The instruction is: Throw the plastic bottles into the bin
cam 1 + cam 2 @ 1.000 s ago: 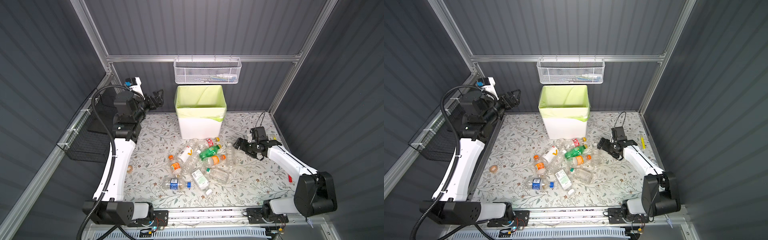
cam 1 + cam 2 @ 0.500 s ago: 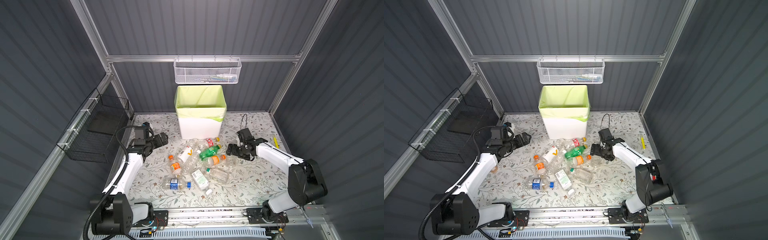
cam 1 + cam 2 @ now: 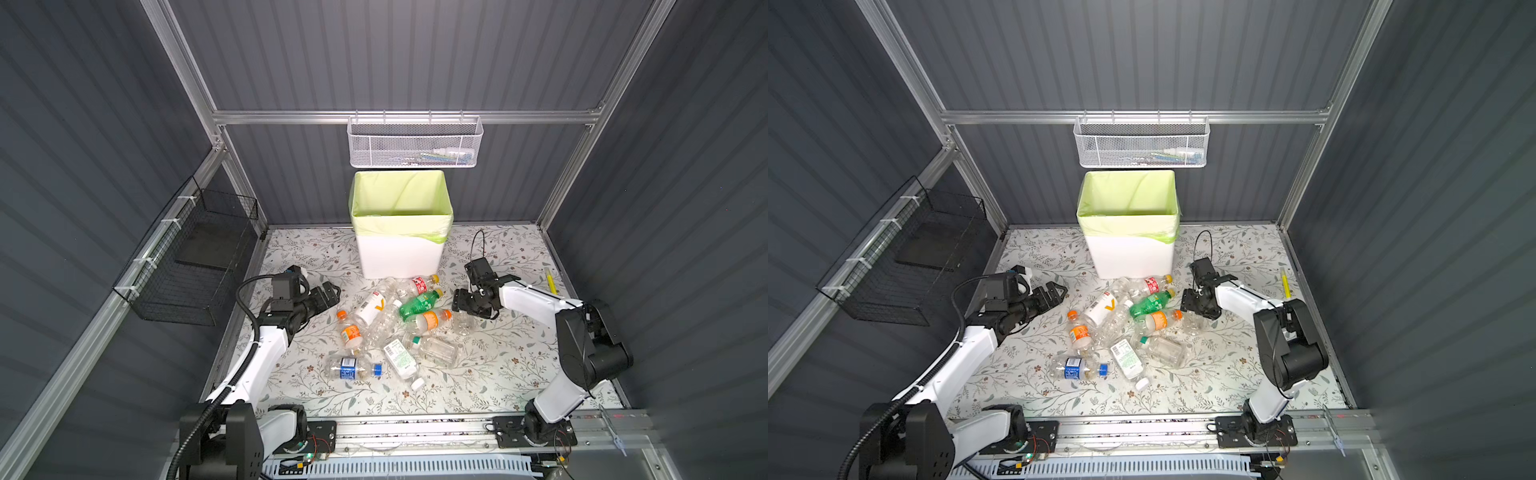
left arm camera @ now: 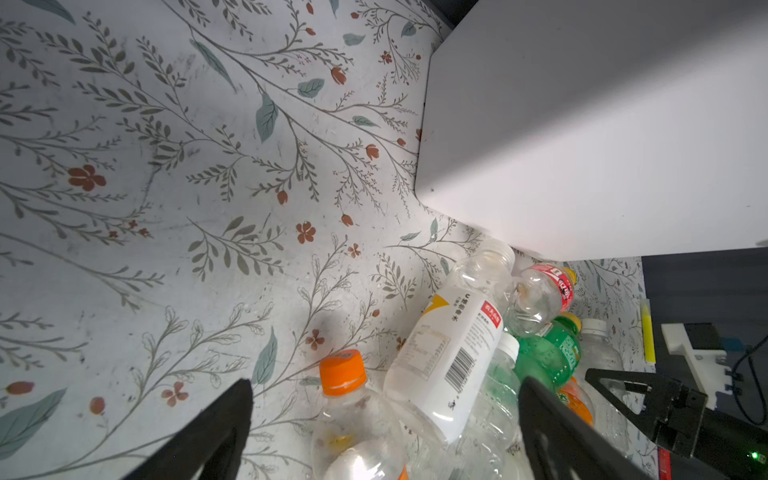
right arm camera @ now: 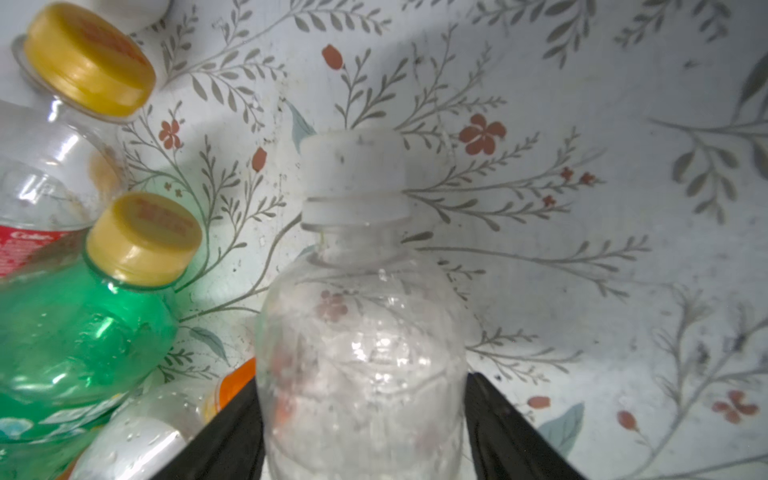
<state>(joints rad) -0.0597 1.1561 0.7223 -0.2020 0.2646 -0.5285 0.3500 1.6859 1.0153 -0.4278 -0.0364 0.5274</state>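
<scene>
While the bin (image 3: 399, 257) stands at the back of the table (image 3: 498, 374) and its bag shows no bottle inside, as far down as you can look, the job is only at its beginning. All the bottles (image 3: 388, 322) that you can see lie on the table. Most are in a heap just in front of the bin, and a blue-label bottle (image 3: 351, 368) lies a little apart on the near side.

Your right gripper (image 3: 460, 305) is low at the right edge of the heap. In the right wrist view its fingers (image 5: 232, 432) press on both sides of a clear bottle (image 5: 361, 332) with a white cap, so the jaws are closed on its body. This bottle seems to rest on the table, not yet lifted, just beside a green bottle (image 5: 75, 332).

Your left gripper (image 3: 328, 295) hovers at the left of the heap with the jaws fully apart and nothing between them. An orange-cap bottle (image 4: 343, 372) is the nearest to it.

I judge that you must lift the clear bottle and drop it over the rim, then do the same for every other bottle.
</scene>
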